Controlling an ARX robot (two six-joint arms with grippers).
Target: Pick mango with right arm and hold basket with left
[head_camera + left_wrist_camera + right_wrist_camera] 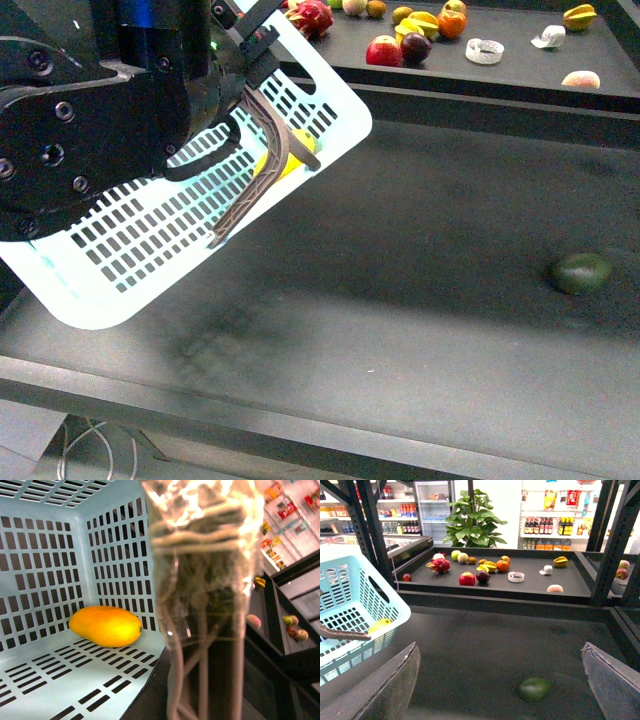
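The turquoise basket (150, 235) hangs tilted above the dark table at the left, with my left gripper (250, 62) shut on its handle. The grey-brown handle (262, 165) droops across its wall. The yellow-orange mango (106, 625) lies inside the basket (45, 570), in a corner of the floor. It shows yellow through the slots in the front view (300, 152) and in the right wrist view (380, 625). My right gripper (500, 680) is open and empty, high over the table and well away from the basket (350, 605). It does not show in the front view.
A dark green oval fruit (583, 272) lies on the table at the right, below my right gripper's fingers (385, 690). The raised back shelf (520, 75) carries several fruits, among them a dragon fruit (311, 15). Black metal posts (607, 550) frame the shelf.
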